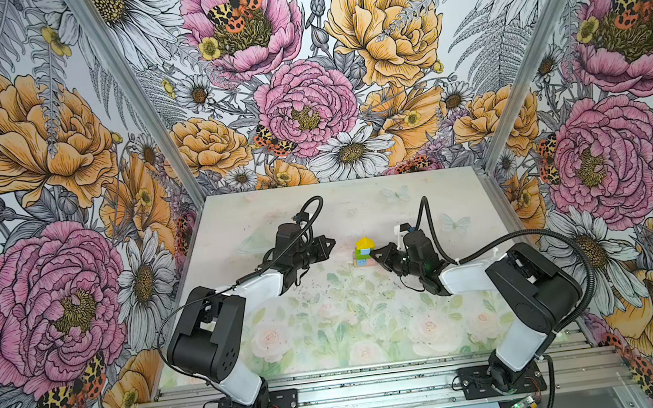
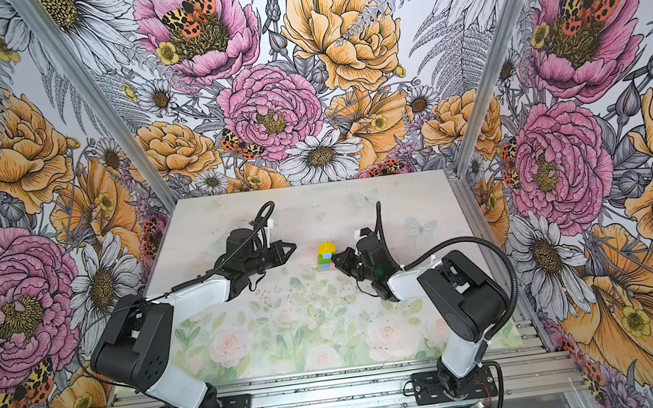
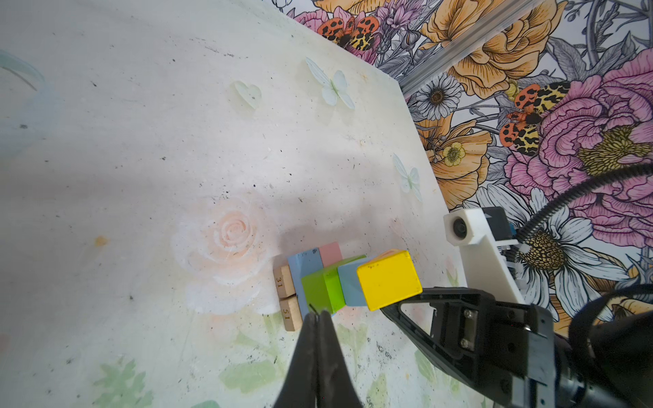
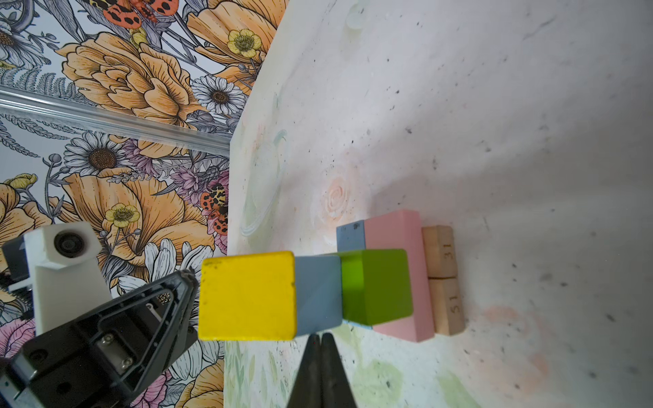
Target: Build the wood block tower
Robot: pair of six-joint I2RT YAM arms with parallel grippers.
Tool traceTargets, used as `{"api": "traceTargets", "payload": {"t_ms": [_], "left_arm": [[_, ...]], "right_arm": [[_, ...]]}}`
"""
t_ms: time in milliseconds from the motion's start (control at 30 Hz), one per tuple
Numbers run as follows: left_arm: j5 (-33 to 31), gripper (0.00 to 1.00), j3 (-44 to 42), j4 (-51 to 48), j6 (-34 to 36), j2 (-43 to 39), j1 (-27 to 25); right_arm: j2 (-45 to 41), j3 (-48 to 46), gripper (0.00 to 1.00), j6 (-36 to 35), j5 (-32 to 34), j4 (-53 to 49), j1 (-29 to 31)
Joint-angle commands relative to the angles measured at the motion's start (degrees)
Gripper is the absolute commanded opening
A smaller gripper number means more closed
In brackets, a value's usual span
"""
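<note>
The tower [image 1: 365, 253] [image 2: 326, 257] stands upright mid-table. Two tan planks [image 4: 440, 250] lie at its base, carrying a pink brick [image 4: 392, 229] and a light blue brick [image 4: 350, 235], then a green brick [image 4: 376, 286], a light blue cube [image 4: 318, 293] and the yellow roof piece [image 4: 247, 295]. My right gripper [image 1: 372, 255] [image 4: 321, 335] is shut and empty, its tip right beside the cube; whether it touches I cannot tell. My left gripper [image 1: 333, 244] [image 3: 318, 314] is shut and empty, a short way left of the tower.
The table mat [image 1: 331, 330] has a faded flower print with dark specks. Flowered walls with metal corner posts [image 1: 127, 89] close in the left, right and back. The arm bases [image 1: 255, 405] sit on the rail at the front edge.
</note>
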Motion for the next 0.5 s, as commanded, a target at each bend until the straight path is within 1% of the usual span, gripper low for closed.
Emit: {"api": "traceTargets", "payload": {"t_ms": [0, 467], "left_arm": [[1.2, 0.00, -0.7, 2.0, 0.6, -0.3, 0.8], [1.3, 0.00, -0.8, 1.9, 0.6, -0.2, 0.8]], "right_arm": [[1.0, 1.0, 0.00, 0.4, 1.7, 2.0, 0.4], [1.4, 1.1, 0.00, 0.6, 1.7, 2.5, 0.3]]}}
